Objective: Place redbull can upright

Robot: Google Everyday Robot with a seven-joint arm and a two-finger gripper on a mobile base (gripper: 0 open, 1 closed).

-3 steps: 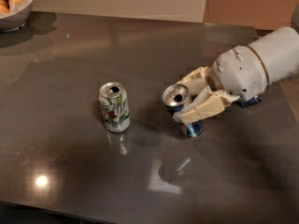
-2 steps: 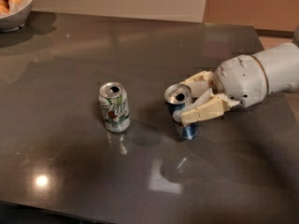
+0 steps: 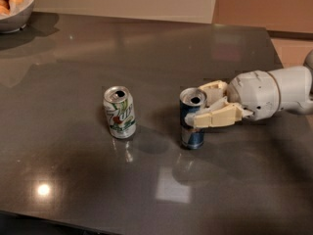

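Lowered since earlier, redbull can is stood upright at frame centre, clamped by the gripper; tipping is risked if fingers drag at release.

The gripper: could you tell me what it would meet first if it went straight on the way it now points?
The redbull can, standing upright in the grasp of the gripper, which reaches in from the picture's right. Beyond it, the 7up can sits roughly in that line, though depth is unclear.
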